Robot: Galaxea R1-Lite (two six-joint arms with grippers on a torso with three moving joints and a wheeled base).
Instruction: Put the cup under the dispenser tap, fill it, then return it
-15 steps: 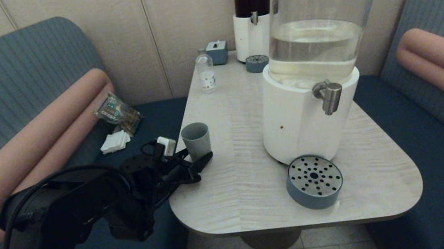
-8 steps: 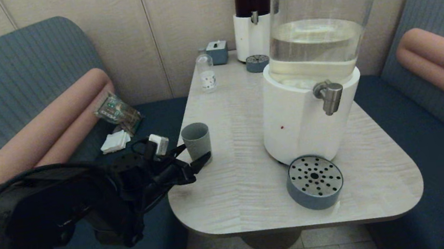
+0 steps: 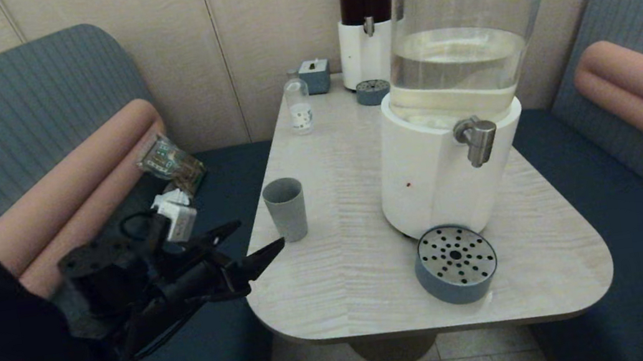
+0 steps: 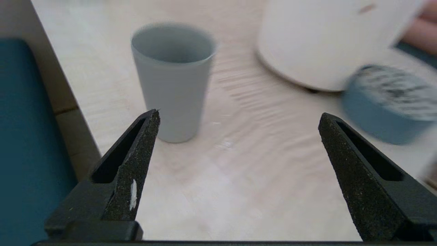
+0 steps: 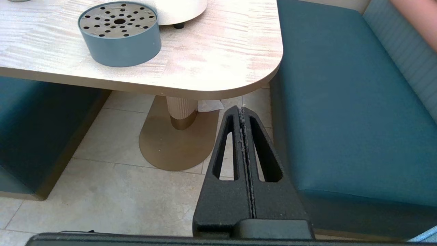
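Left tool (image 3: 251, 241): it hung off the worktop's edge at about 8 o'clock from the cup, fingers spread wide and gripping nothing; in the left wrist view (image 4: 238, 118) the gap between the fingertips showed bare worktop, with the cup near one fingertip but apart from it.
Cup (image 3: 285, 209): upright on the worktop (image 3: 358, 263), near its 9 o'clock edge, well apart from the dispenser; its inside (image 4: 173, 80) looked empty, though the blurred wrist view left that uncertain.
Dispenser tap (image 3: 477, 139): brushed-steel spout projecting from the white base of the large dispenser (image 3: 458, 79), which stood at 3 o'clock from the cup; the clear tank held pale liquid.
Drip tray (image 3: 455, 262): a round blue tray with a perforated metal top, just beside the dispenser's base toward 6 o'clock, below the tap and slightly toward the cup's side of it; nothing stood on it.
Right tool (image 5: 242, 112): parked low beside the worktop's near corner, over the floor and the bench seat (image 5: 341, 119), fingers pressed together and holding nothing.
Far end of worktop: a small clear bottle (image 3: 298, 105), a dark-liquid dispenser (image 3: 366, 17) and a second small drip tray (image 3: 372, 91) stood toward 12 o'clock.
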